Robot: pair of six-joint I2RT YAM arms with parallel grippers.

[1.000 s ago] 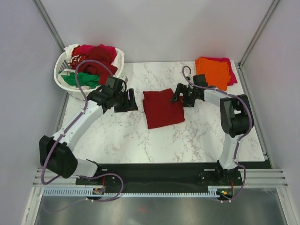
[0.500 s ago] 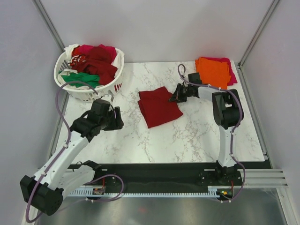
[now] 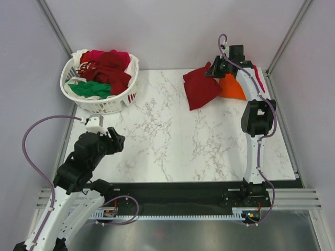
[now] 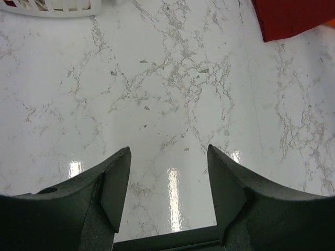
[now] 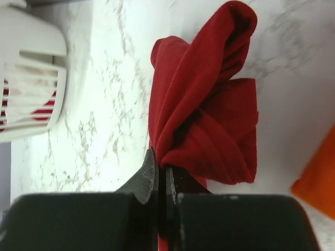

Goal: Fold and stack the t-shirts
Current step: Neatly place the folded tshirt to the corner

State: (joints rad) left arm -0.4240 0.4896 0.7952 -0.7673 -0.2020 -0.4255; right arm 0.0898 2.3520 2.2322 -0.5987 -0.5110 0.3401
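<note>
At the far left corner of the tabletop [image 3: 172, 141] stands the white lattice basket [image 3: 118, 102]. It holds a loose heap of shirts [image 3: 107, 70] (dark red on top, a green one towards its near side, some white at the rim), which looks like the supply waiting to be folded. The left end effector [image 4: 167, 157] hangs over bare marble near the near left edge. Its jaws are apart with nothing between them and touch nothing, so it seems parked out of the way while the other arm works. The middle of the tabletop carries nothing, which suits its use as a folding area. Towards the far right corner, the folded dark red t-shirt [image 3: 201, 88] hangs bunched and lifted off the surface, its lower corner drooping towards the marble. It is carried this way, I judge, so it can be brought over the pile. The right end effector [image 5: 162, 172] is clamped on an upper edge of that shirt, its fingers pressed together with only cloth between them. Just beside it to the right, the folded orange t-shirt [image 3: 233, 88] lies flat in the far right corner and marks where the stack is being built.
</note>
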